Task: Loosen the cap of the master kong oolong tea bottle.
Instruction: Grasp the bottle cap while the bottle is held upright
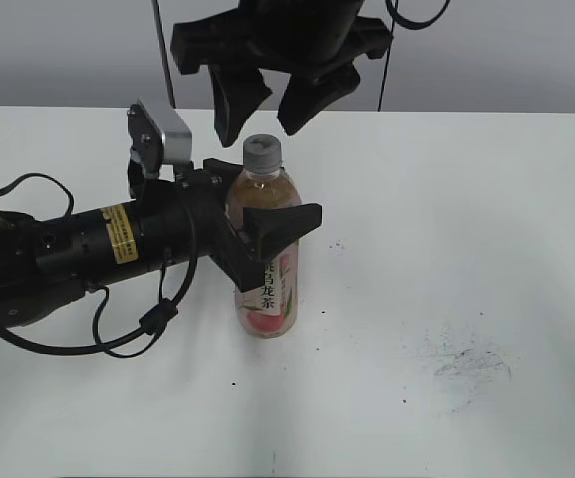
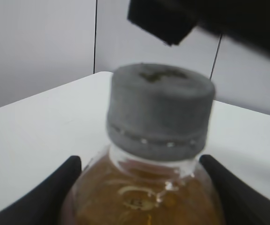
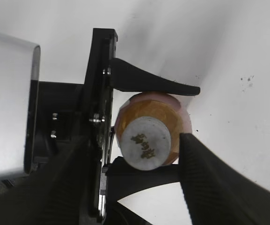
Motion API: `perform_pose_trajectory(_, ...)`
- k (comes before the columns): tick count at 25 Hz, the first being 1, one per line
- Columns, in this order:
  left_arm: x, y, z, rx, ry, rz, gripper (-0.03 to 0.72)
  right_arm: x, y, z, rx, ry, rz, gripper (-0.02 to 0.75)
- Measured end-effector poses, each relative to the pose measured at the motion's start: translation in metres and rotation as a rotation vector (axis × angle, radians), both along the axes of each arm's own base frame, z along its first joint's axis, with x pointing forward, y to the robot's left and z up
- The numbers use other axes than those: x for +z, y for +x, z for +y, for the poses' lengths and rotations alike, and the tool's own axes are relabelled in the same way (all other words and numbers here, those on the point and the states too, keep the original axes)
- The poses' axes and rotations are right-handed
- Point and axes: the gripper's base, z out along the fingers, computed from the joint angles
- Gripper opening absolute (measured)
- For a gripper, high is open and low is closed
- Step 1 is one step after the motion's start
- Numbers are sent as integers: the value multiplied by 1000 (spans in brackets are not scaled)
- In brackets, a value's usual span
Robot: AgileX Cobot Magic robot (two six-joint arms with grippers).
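You see the tea bottle (image 1: pixel 268 254) standing upright a little left of the middle of the frame, on the white desk (image 1: pixel 466 199). The left gripper (image 1: pixel 257 234) comes in from the left side and its fingers (image 1: pixel 285 221) are closed around the body of the bottle, one on each side, below the shoulder. I think this hold is there to keep the bottle from turning when the cap is twisted.

The cap (image 1: pixel 263 151) is grey and sits on the neck; nothing touches it. The right gripper (image 1: pixel 272 105) hangs just above it at the top of the frame, with its fingers (image 1: pixel 235 108) spread open and pointing down, one on each side of the cap's line. In the right wrist view you look straight down on the cap (image 3: pixel 146 145), so the gripper seems well centred for a descent. The loosening itself is not yet begun. The dark marks (image 1: pixel 471 360) at the lower right of the desk are well apart from the work.
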Motion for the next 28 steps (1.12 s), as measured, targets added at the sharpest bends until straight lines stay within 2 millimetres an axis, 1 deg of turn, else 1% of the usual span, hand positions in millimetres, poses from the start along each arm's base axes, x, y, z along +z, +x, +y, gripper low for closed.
perform_pose_trajectory(3,0,0,0,1,0,0,447,-1,0,1,-1,-1,4,457)
perform_pose_trajectory(9,0,0,0,1,0,0,447,-16,6,4,-4,-36,21,457)
perform_pose_trajectory(18,0,0,0,1,0,0,447,-18,7,3,-5,-52,12,452)
perform_pose_trajectory(28,0,0,0,1,0,0,447,-19,6,4,-5,-50,21,384)
